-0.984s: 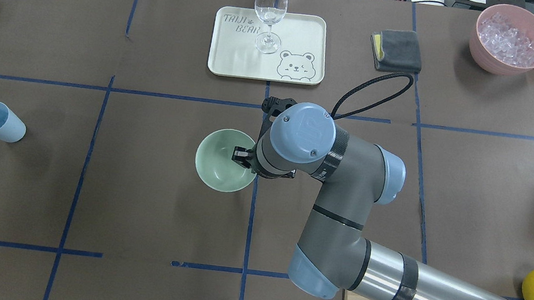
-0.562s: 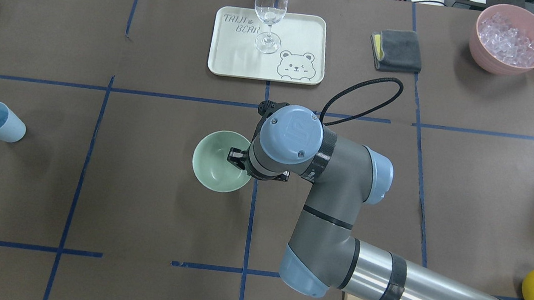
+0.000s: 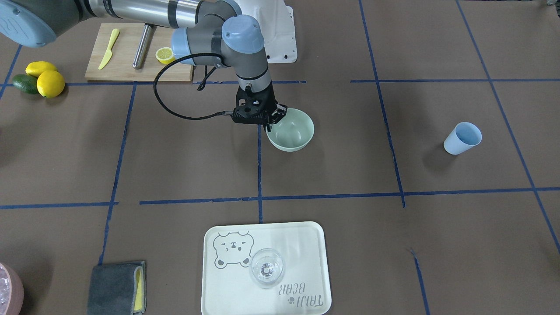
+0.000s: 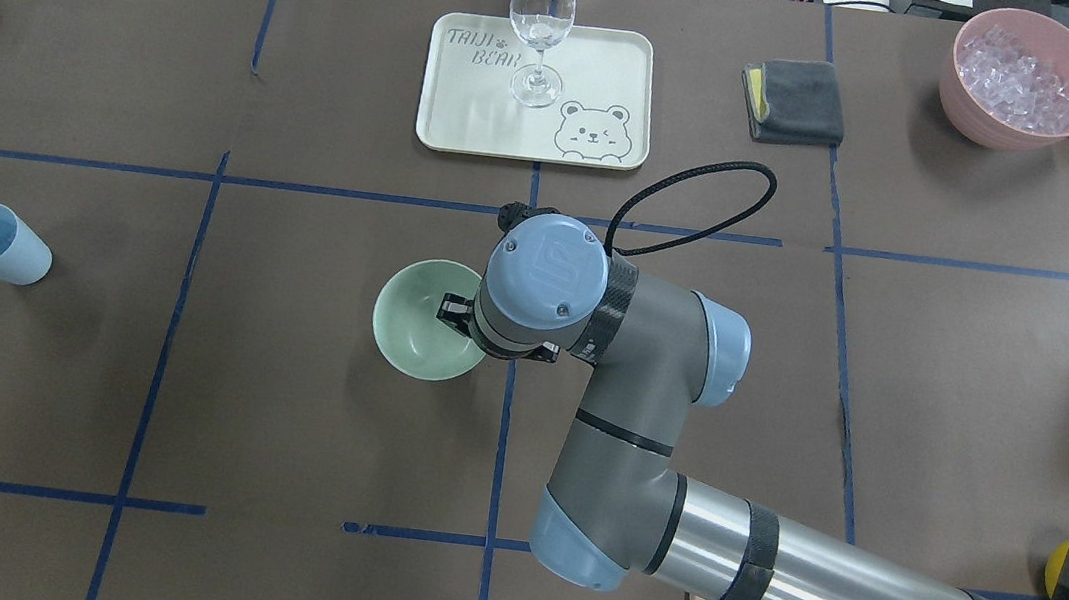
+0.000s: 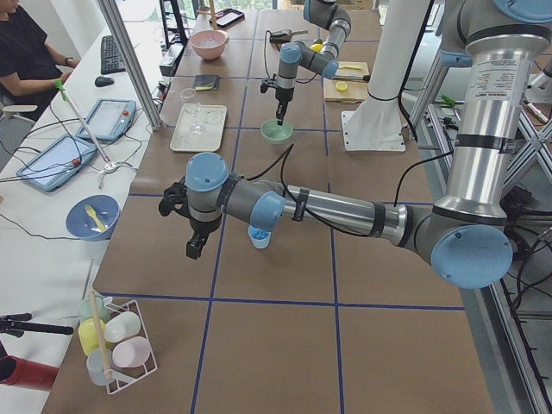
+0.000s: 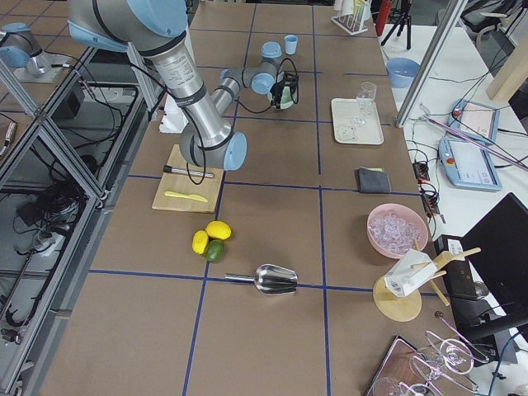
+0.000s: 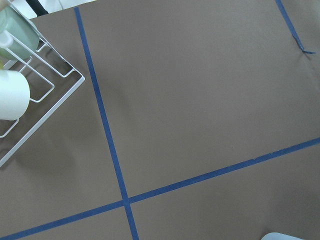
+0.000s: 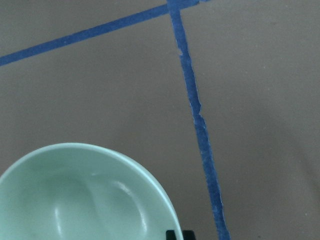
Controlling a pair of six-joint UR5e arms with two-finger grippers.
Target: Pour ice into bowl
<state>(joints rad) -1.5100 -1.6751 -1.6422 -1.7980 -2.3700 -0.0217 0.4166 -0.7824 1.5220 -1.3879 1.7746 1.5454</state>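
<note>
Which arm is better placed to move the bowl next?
Right, probably. The right gripper holds the bowl by its rim, and the ice is on that side. The left gripper hangs far off, near the cup.

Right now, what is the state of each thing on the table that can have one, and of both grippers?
bowl: empty, rim gripped.
ice: heaped in the pink tub, none poured.
wine glass: upright, empty, on the tray.
blue cup: upright, empty.
right gripper: shut on the bowl's rim.
left gripper: open or shut, cannot tell.
</note>
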